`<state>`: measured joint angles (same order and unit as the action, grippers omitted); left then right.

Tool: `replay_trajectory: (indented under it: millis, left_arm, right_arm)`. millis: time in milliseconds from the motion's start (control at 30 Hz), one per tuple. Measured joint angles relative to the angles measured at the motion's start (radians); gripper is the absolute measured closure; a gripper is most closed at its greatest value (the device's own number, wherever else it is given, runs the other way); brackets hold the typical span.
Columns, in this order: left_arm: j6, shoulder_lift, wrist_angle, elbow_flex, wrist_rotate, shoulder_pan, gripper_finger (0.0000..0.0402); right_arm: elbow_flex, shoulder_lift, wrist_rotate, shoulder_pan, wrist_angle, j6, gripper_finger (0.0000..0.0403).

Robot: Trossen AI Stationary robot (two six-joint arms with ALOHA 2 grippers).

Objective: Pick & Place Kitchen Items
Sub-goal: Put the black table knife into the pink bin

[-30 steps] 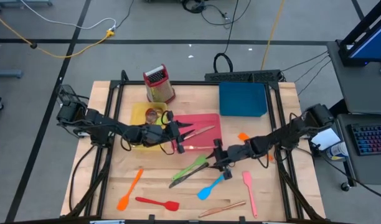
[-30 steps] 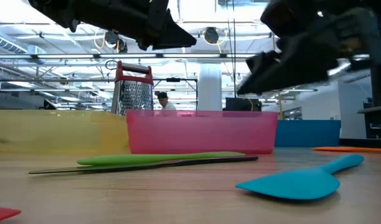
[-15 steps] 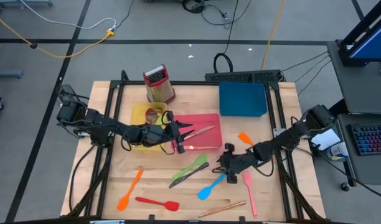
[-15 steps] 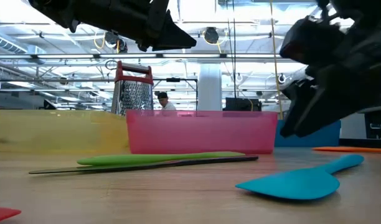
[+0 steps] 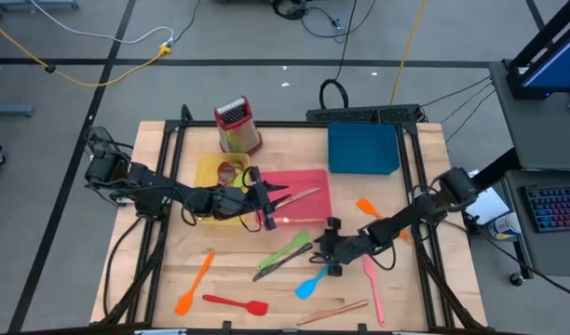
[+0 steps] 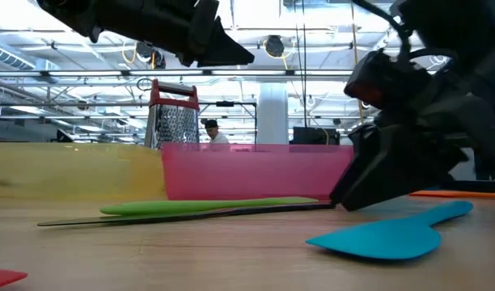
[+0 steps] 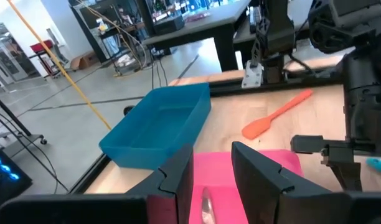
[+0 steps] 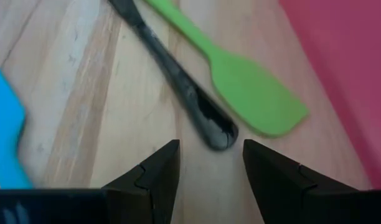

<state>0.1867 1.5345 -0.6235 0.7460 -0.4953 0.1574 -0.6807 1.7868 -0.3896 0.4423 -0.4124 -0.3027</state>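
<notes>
Fingers of the right pincer [image 8: 206,163] stood apart and empty, low over the surface [image 5: 238,279], with the rounded end of a dark metal utensil [image 8: 178,81] lying just ahead of the gap between them. A green spatula [image 8: 253,93] lay right beside that utensil, its blade close to the edge of the pink tray [image 5: 308,177].

To do this pick well, I judged the fingers should come down either side of the dark handle alone, square across it, so the green blade is not caught too. The utensil looked slim, flat and slick, so a firm low grip near the end would likely suit it.

A blue spatula [image 5: 313,280] lay on the surface near the right arm, on the side away from the tray.

The left pincer [image 7: 212,171] hovered over the pink tray with its fingers parted and nothing visible between them.
</notes>
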Motion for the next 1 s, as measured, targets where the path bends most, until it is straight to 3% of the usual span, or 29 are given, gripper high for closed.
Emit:
replay_trajectory:
  millis: [200,467,733,867,1000]
  left_arm:
    - [-0.012,0.000,0.046,0.000,0.000,0.000,0.0286]
    - [-0.016,0.000,0.083,0.000,0.000,0.002,0.0286]
    - [-0.031,0.000,0.083,0.000,0.000,0.002,0.0286]
    - [-0.039,0.000,0.083,0.000,0.000,0.002,0.0286]
    - [-0.054,0.000,0.083,0.000,0.000,0.002,0.0286]
  right_arm:
    - [0.000,0.029,0.029,-0.027,-0.081,0.092,0.0232]
    - [0.000,0.028,0.233,-0.080,-0.079,0.117,0.0236]
    - [0.000,0.030,0.251,-0.064,-0.077,0.243,0.0300]
    - [0.000,0.030,0.289,-0.047,-0.072,0.242,0.0339]
    - [0.000,0.030,0.316,-0.018,-0.051,0.167,0.0351]
